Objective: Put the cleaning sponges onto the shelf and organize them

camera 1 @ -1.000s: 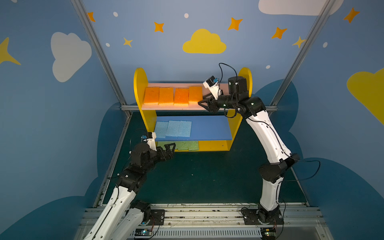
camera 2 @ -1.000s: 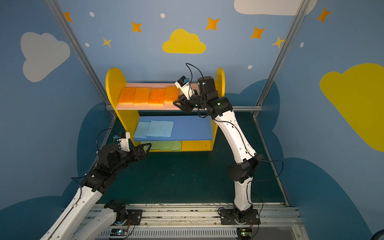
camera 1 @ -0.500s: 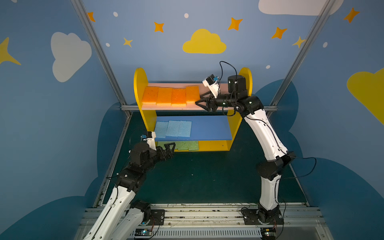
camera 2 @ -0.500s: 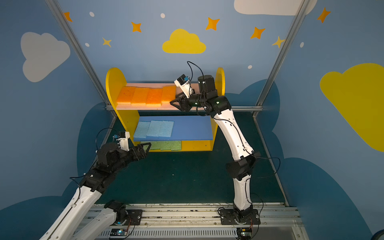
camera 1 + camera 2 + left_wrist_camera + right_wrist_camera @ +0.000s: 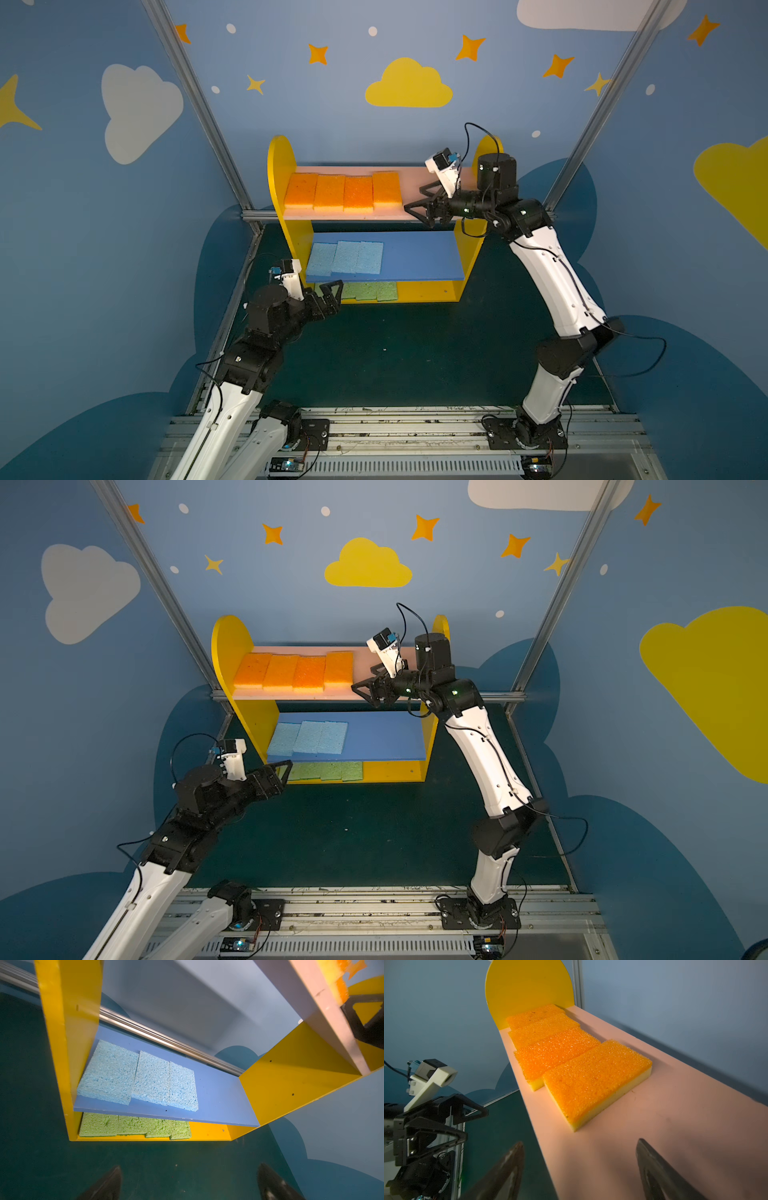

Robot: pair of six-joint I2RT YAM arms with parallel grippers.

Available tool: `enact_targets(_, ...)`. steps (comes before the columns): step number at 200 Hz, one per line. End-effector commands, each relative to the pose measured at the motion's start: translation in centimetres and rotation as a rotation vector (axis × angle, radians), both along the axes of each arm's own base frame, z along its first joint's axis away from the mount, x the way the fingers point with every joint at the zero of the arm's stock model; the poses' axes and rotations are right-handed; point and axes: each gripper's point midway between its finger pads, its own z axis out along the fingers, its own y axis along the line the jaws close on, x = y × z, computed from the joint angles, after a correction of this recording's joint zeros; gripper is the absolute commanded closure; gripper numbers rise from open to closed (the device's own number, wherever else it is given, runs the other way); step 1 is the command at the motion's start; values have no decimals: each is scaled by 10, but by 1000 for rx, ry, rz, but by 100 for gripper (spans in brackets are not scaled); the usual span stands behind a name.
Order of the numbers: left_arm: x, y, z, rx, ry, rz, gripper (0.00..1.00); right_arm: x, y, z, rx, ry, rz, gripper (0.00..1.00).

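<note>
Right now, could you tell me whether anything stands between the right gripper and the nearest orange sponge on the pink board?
Nothing visible does. The right gripper is open, apart from the nearest orange sponge, and only bare pink board lies between them in the right wrist view.

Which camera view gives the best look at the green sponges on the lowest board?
The left wrist view: the green sponges lie close and sharp, though the blue board covers their rear. Both top views show only a front strip of them; the right wrist view shows none.
</note>
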Motion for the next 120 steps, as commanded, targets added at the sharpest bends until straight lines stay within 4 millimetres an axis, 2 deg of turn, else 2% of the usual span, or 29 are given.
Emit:
enact_targets(1, -8, 10, 9, 36, -8, 23, 1, -29, -19, 34, 73, -125, -21, 14)
enact_targets(33, -21, 31, 13, 103, 14, 103, 1, -74, -46, 42, 167, -168, -50, 11)
enact_targets(56, -28, 38, 7, 177, 8, 110, 0, -99, -66, 23, 191, -155, -95, 11)
enact_targets(77, -34, 46, -19, 196, 45, 145, 1, -104, -96, -6, 186, -162, -249, 11)
enact_targets(95, -37, 59, -36, 176, 5, 223, 1, -99, -122, -48, 147, -161, -397, 11)
enact_targets(120, -40, 75, -56, 201, -22, 308, 1, -84, -171, -107, 98, -130, -686, 8)
